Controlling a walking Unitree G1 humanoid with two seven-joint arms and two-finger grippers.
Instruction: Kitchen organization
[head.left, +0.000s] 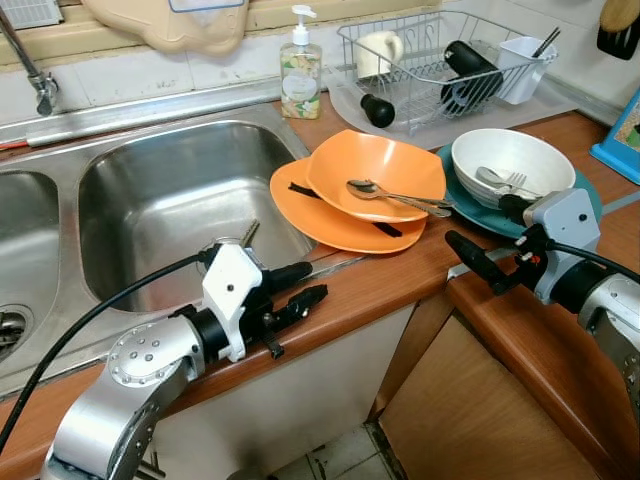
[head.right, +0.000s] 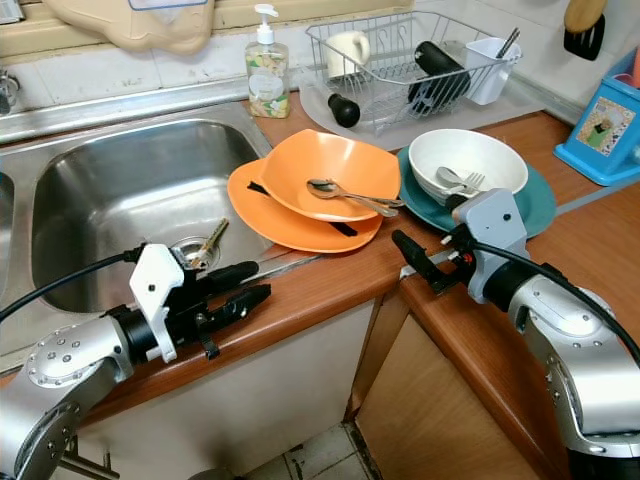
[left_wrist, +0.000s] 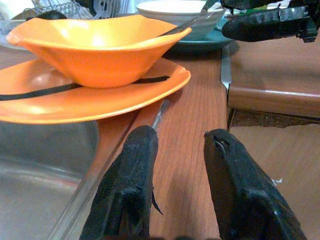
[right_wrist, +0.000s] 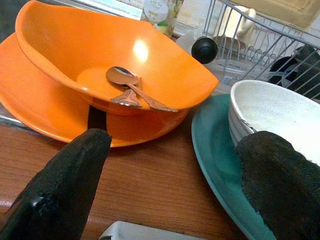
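An orange bowl (head.left: 385, 165) sits on an orange plate (head.left: 320, 215) on the wooden counter, right of the sink. A metal spoon (head.left: 375, 190) lies in the bowl, and a black strip (head.left: 385, 228) lies on the plate under it. To the right, a white bowl (head.left: 520, 160) holding a fork (head.left: 505, 180) rests on a teal plate (head.left: 465, 200). My left gripper (head.left: 312, 282) is open over the counter's front edge, pointing at the orange plate. My right gripper (head.left: 478, 222) is wide open just in front of the teal plate, empty.
The steel sink (head.left: 170, 200) lies to the left, with a long, thin utensil at its drain. At the back stand a soap bottle (head.left: 301, 75) and a wire dish rack (head.left: 440, 60) with cups and utensils. A blue box (head.left: 620, 135) is at far right. Wooden cabinet fronts (head.left: 470, 410) lie below.
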